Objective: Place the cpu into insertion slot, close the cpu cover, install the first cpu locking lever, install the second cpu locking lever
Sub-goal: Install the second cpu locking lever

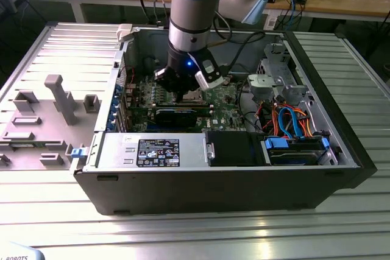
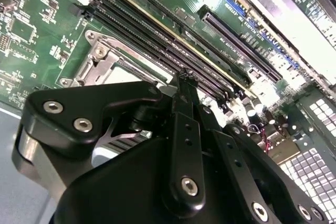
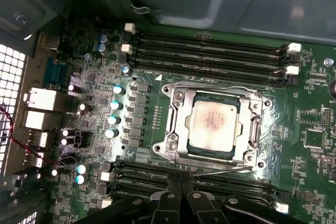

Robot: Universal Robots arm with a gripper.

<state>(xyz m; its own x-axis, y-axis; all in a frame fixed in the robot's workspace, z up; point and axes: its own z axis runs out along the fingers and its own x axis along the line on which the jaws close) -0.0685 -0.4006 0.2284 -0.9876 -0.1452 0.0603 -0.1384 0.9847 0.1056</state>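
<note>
Grey metal table point(image 1: 201, 235) holds your open computer case point(image 1: 219, 181), with a black and white sticker point(image 1: 158, 152) too small to read. Your claw point(image 3: 181, 184) hangs just over the green board point(image 3: 310, 103), fingers point(image 2: 185, 129) pressed together, holding nothing. You can see the cpu point(image 3: 212, 123) sitting in the insertion slot point(image 3: 177, 98), with the cpu cover point(image 3: 252, 153) shut around it.
</note>
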